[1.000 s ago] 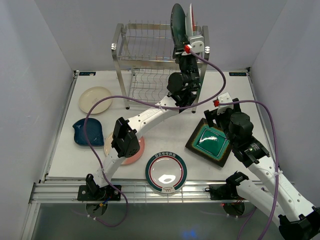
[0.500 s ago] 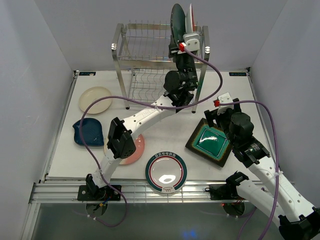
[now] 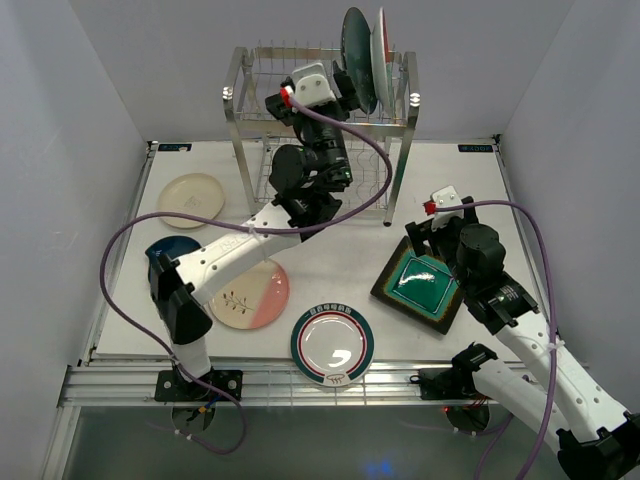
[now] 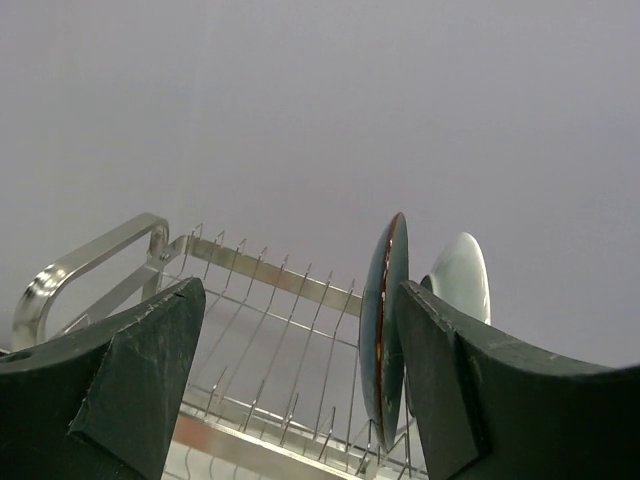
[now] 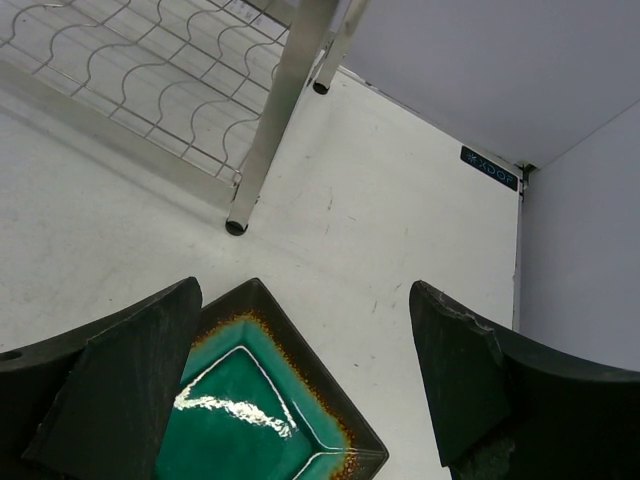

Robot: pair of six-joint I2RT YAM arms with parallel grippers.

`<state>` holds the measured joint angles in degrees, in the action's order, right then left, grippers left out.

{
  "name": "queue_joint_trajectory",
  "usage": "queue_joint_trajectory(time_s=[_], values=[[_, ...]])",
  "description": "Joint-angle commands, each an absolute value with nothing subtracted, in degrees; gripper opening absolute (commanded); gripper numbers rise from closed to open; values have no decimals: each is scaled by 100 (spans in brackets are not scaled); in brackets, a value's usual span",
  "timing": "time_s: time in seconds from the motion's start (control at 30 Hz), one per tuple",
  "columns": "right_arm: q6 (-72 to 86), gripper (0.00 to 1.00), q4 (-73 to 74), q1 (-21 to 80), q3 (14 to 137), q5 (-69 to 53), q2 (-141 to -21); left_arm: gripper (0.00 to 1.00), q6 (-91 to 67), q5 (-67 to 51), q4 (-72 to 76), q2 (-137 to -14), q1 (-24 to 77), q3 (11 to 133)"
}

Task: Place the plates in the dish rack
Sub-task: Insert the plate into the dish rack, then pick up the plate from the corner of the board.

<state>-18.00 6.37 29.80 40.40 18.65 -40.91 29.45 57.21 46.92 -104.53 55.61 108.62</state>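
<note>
The dish rack [image 3: 320, 120] stands at the back of the table. Two plates stand upright in its top tier at the right: a dark teal one [image 3: 357, 45] and a paler one [image 3: 380, 40] behind it. My left gripper [image 3: 335, 92] is open just left of them, holding nothing. In the left wrist view the teal plate [image 4: 385, 320] stands clear beside the right finger, inside the rack [image 4: 260, 330]. My right gripper [image 5: 295, 385] hangs open over the far corner of the square green plate [image 5: 250, 420], not touching it.
Flat on the table lie a cream plate [image 3: 191, 200], a dark blue plate [image 3: 170, 262] partly behind the left arm, a pink-and-cream plate [image 3: 250, 295] and a white plate with a green-red rim [image 3: 332, 345]. A rack leg [image 5: 270, 130] stands just beyond the green plate.
My left gripper has opened, let go of the dark teal plate and swung left along the rack's top tier. The arm no longer covers the pink-and-cream plate. The right arm has not moved.
</note>
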Motion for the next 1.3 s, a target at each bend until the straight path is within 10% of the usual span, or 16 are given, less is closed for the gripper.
queue_joint_trajectory(time_s=[0.0,1.27], values=[[-1802,90,659,2997,4148,1644,-4148,88,2435,5932,4527,-9731,5660,10346],[-4104,96,2997,3137,3340,-808,-4790,98,-4490,4562,1600,-4623,6003,2638]])
